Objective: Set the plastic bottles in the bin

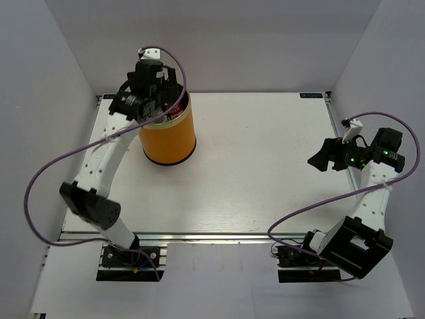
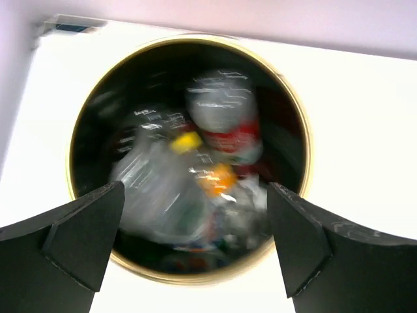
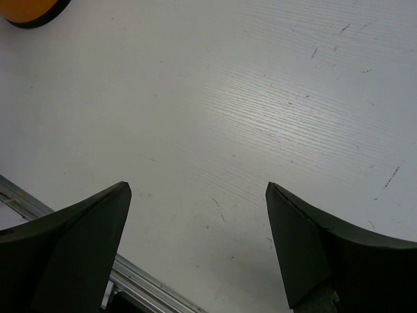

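The orange bin (image 1: pixel 170 136) stands at the table's back left. My left gripper (image 1: pixel 159 90) hangs over its mouth, open and empty. In the left wrist view I look straight down into the bin (image 2: pixel 296 111): several plastic bottles (image 2: pixel 225 127) lie blurred inside, one clear with a red label, one with a yellow cap (image 2: pixel 187 141), one with an orange patch (image 2: pixel 218 177). The left gripper (image 2: pixel 195 215) holds nothing between its fingers. My right gripper (image 1: pixel 320 157) is open and empty above bare table at the right (image 3: pixel 195 195).
The bin's base (image 3: pixel 29 12) shows at the right wrist view's top-left corner. The table's aluminium front rail (image 3: pixel 140 280) runs below the right gripper. White walls enclose the table on three sides.
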